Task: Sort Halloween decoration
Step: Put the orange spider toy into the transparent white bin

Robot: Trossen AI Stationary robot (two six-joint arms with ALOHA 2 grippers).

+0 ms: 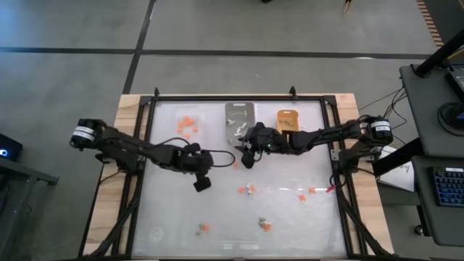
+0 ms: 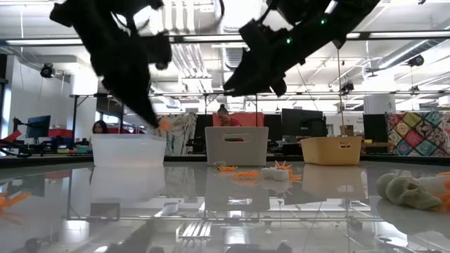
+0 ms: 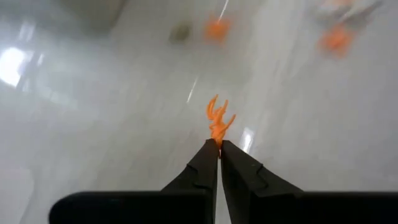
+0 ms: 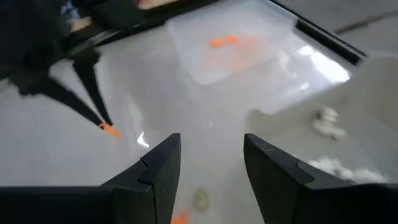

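Glossy white bench (image 1: pixel 290 217): left claw (image 3: pixel 219 144) pinches an orange trinket (image 3: pixel 217 118) (light, spiky, likely slippery; best gripped at its stem) above mid-bench, left of centre; right claw (image 4: pixel 211 162) hangs wide near the grey tray (image 1: pixel 238 116).

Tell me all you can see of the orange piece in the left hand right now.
The orange trinket is small, bright orange and plastic-looking, with thin branching prongs that fan out from a narrow stem. The left hand is shut on that stem, its two dark fingertips pinching the base, so the prongs stick out past the tips. The right wrist view shows it as an orange speck at those fingertips, lifted well above the glossy white table. Nothing else touches it.
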